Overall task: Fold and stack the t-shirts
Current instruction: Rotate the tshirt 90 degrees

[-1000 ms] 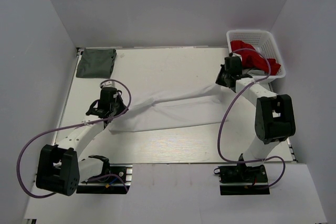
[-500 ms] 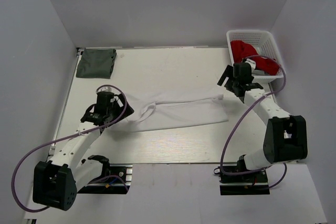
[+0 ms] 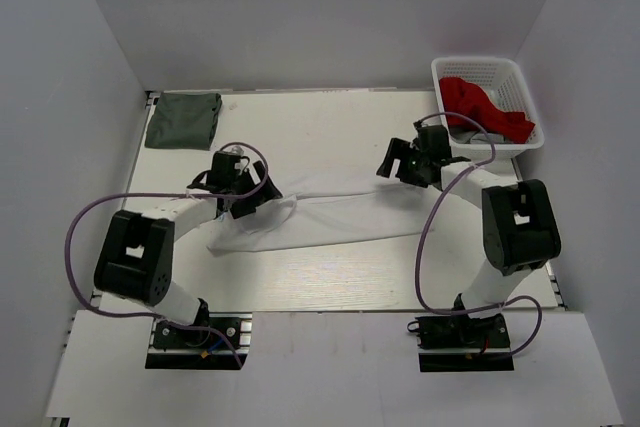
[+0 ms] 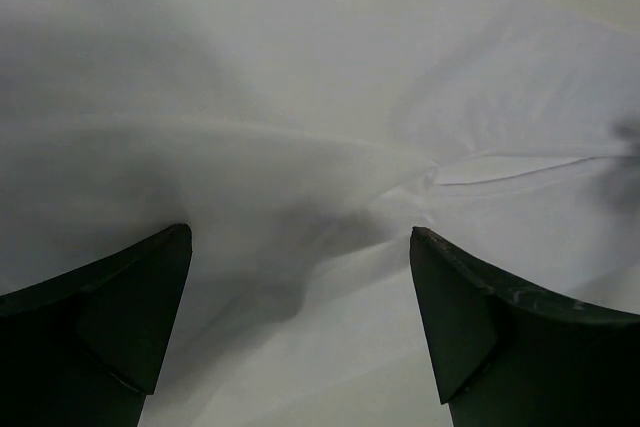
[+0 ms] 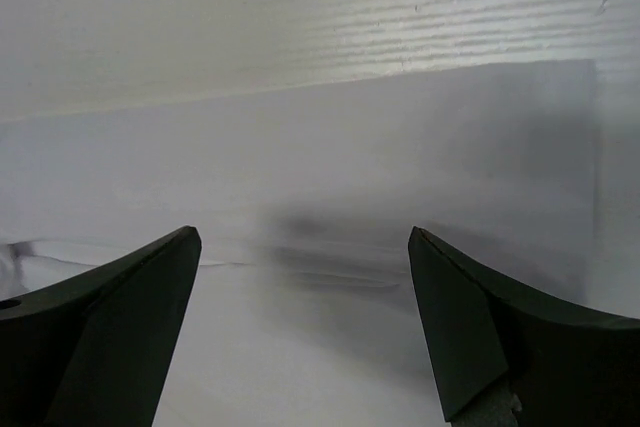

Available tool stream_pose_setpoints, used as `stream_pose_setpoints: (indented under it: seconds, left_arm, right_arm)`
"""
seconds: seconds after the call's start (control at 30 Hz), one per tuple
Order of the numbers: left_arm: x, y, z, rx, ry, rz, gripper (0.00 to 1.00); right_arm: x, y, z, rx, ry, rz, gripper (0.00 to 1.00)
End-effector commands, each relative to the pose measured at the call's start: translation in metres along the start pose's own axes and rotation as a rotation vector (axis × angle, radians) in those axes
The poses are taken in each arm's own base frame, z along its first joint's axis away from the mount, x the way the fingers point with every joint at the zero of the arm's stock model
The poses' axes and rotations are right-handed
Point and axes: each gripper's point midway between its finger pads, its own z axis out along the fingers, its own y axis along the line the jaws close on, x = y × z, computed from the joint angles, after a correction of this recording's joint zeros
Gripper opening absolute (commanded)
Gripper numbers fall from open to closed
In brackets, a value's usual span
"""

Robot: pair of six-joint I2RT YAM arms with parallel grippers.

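A white t-shirt (image 3: 340,215) lies as a long, loosely folded strip across the middle of the table. My left gripper (image 3: 260,197) hovers open over its left end; in the left wrist view wrinkled white cloth (image 4: 320,67) fills the space between the spread fingers (image 4: 100,327). My right gripper (image 3: 393,162) stands open at the strip's far right end, and its wrist view shows flat white cloth (image 5: 350,147) under the parted fingers (image 5: 520,337). A folded grey-green t-shirt (image 3: 183,119) rests at the back left. A red t-shirt (image 3: 480,107) is bunched in the basket.
The white basket (image 3: 487,69) stands at the back right corner, close behind the right arm. Bare table (image 5: 300,27) shows beyond the white cloth. Purple cables loop beside both arms. Grey walls close in the table on three sides.
Both grippers went from shut to open and let go of the white t-shirt, which dropped flat. The left gripper then moved over its left end, the right one back over its right end.
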Motion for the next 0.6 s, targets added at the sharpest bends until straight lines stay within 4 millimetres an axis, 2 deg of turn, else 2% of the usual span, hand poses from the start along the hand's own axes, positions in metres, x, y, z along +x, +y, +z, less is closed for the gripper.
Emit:
stream_pose_setpoints:
  seconds: [0.0, 0.03, 0.1, 0.13, 0.17, 0.2, 0.23, 0.27, 0.3, 0.33, 0.37, 0.4, 0.47, 0.5, 0.53, 0.57]
  left_arm:
    - [0.001, -0.001, 0.014, 0.001, 0.028, 0.014, 1.0]
    - [0.0, 0.003, 0.018, -0.025, 0.029, 0.012, 1.0]
    - [-0.006, 0.014, 0.025, -0.08, 0.003, 0.023, 1.0]
    - [-0.012, 0.015, 0.033, -0.09, -0.006, 0.049, 1.0]
    - [-0.017, 0.018, 0.037, -0.097, -0.008, 0.041, 1.0]
    - [-0.023, 0.02, 0.042, -0.104, -0.01, 0.042, 1.0]
    - [-0.039, 0.01, 0.048, -0.088, -0.031, 0.058, 1.0]
    - [-0.039, 0.02, 0.064, -0.131, -0.019, 0.063, 1.0]
    - [-0.045, 0.019, 0.072, -0.131, -0.018, 0.079, 1.0]
    - [-0.071, 0.0, 0.082, -0.082, -0.073, 0.113, 1.0]
    - [-0.075, -0.008, 0.092, -0.041, -0.061, 0.146, 1.0]
    - [-0.089, -0.02, 0.115, -0.005, -0.053, 0.168, 1.0]
    - [-0.097, -0.037, 0.142, 0.04, -0.017, 0.199, 1.0]
    - [-0.135, -0.075, 0.149, 0.112, -0.074, 0.245, 1.0]
    - [-0.106, -0.061, 0.185, 0.096, 0.049, 0.229, 1.0]
    - [-0.11, -0.066, 0.2, 0.107, 0.067, 0.207, 1.0]
  right_arm:
    - [0.006, 0.009, 0.011, -0.048, 0.018, 0.023, 0.9]
    - [0.019, 0.004, 0.012, -0.044, 0.046, 0.041, 0.9]
    - [0.032, 0.006, 0.013, -0.046, 0.065, 0.065, 0.9]
    - [0.058, -0.004, 0.012, -0.017, 0.108, 0.078, 0.9]
    - [0.057, -0.002, 0.004, -0.006, 0.084, 0.084, 0.9]
    - [0.073, -0.009, 0.001, 0.021, 0.103, 0.096, 0.9]
    - [0.083, -0.013, -0.008, 0.034, 0.104, 0.103, 0.9]
    - [0.089, -0.015, -0.012, 0.055, 0.104, 0.112, 0.9]
    - [0.1, -0.018, -0.021, 0.067, 0.105, 0.111, 0.9]
    - [0.1, -0.016, -0.03, 0.065, 0.089, 0.107, 0.9]
    - [0.123, -0.029, -0.035, 0.102, 0.121, 0.105, 0.9]
    - [0.121, -0.016, -0.046, 0.069, 0.096, 0.081, 0.9]
    - [0.143, -0.028, -0.054, 0.129, 0.132, 0.058, 0.9]
    - [0.155, -0.016, -0.062, 0.104, 0.159, 0.009, 0.9]
    - [0.16, -0.012, -0.065, 0.088, 0.171, -0.013, 0.9]
    - [0.179, -0.001, -0.068, 0.03, 0.228, -0.059, 0.9]
